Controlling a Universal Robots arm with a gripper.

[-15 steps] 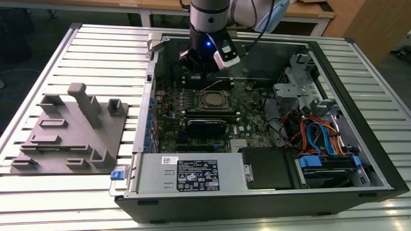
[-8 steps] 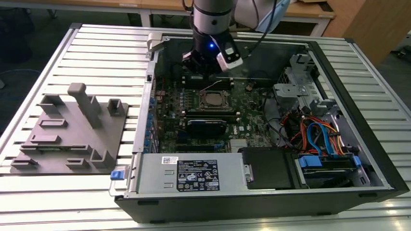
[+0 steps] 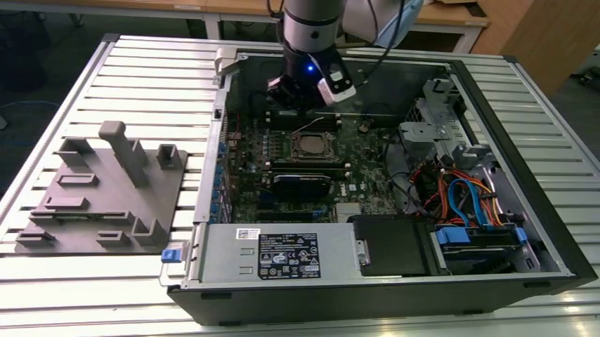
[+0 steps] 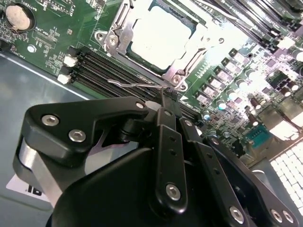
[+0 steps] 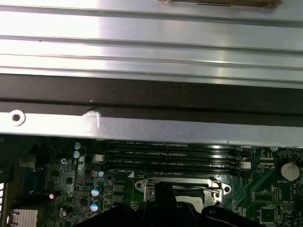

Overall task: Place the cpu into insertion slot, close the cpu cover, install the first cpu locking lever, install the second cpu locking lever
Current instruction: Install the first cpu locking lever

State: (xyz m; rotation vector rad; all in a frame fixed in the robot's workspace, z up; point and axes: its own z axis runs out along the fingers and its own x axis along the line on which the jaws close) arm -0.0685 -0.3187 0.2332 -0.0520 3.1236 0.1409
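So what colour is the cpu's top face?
Pale silvery-beige metal. The cpu shows best in the second wrist view.

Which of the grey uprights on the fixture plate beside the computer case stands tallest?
The slim post with the rounded cap, near the fixture plate's far edge in the exterior view; the other blocks are squat and far lower.

open computer case on slatted table — grey fixture block beside it

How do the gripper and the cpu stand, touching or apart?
Apart: the second wrist view shows the rim of the cpu cover between the gripper and the cpu.
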